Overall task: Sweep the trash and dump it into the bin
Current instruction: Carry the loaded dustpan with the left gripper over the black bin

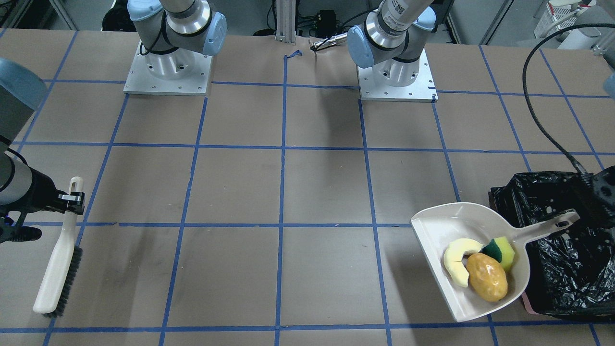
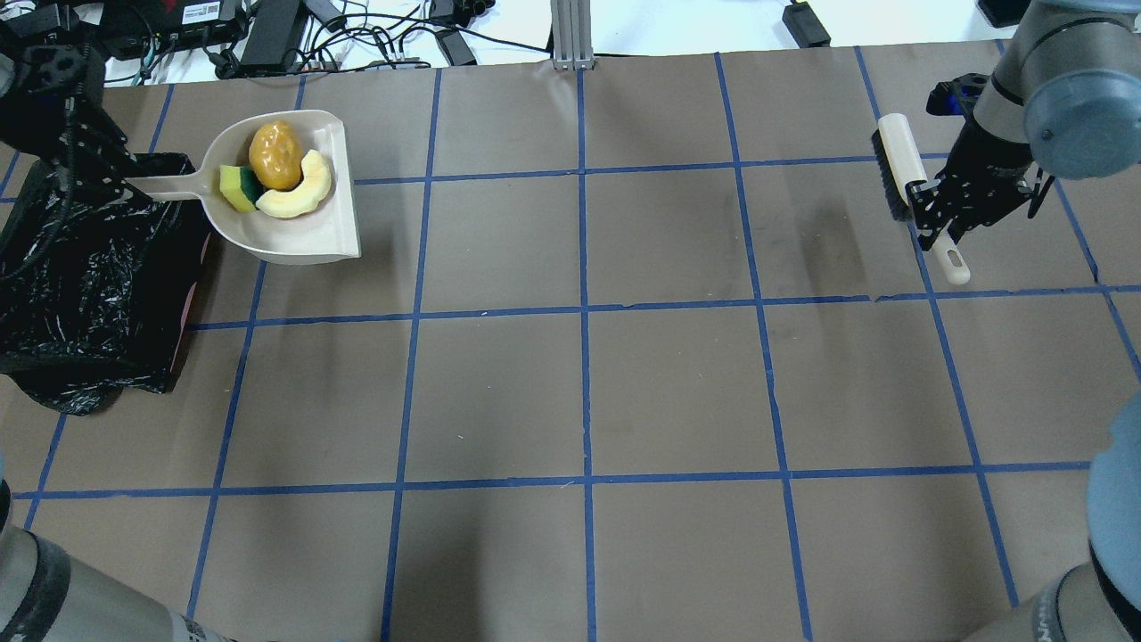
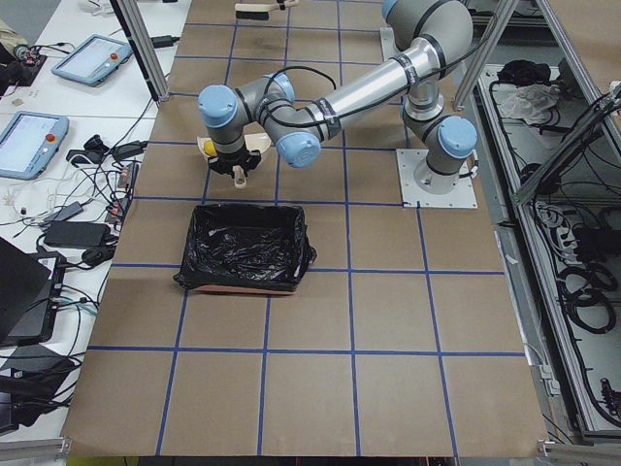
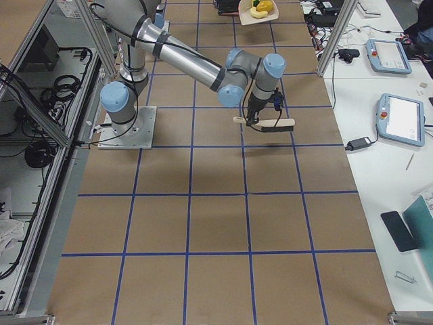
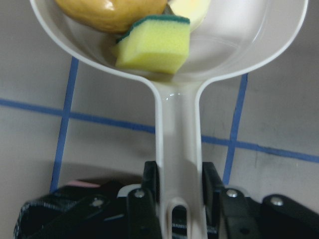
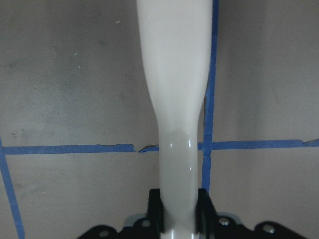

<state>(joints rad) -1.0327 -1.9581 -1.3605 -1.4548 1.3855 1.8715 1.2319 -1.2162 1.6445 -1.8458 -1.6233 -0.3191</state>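
The beige dustpan (image 2: 303, 236) hangs at the table's left side, next to the bin (image 2: 85, 276), a black-bagged container with a pink edge at its base. In the pan lie the trash items: a pale yellow crescent slice (image 2: 299, 194), a golden-brown lump (image 2: 274, 153) and a yellow-and-green sponge wedge (image 2: 237, 187). My left gripper (image 5: 180, 191) is shut on the dustpan's handle (image 5: 178, 144), above the bin's far edge. My right gripper (image 6: 179, 209) is shut on the handle of a white brush (image 2: 900, 165) with dark bristles, over the table's right side.
Brown paper with blue tape lines covers the table (image 2: 579, 383). Both arm bases (image 1: 166, 72) are bolted at the robot's edge. Cables and power units (image 2: 267, 36) lie beyond the far edge. Tablets (image 4: 399, 118) rest on side benches.
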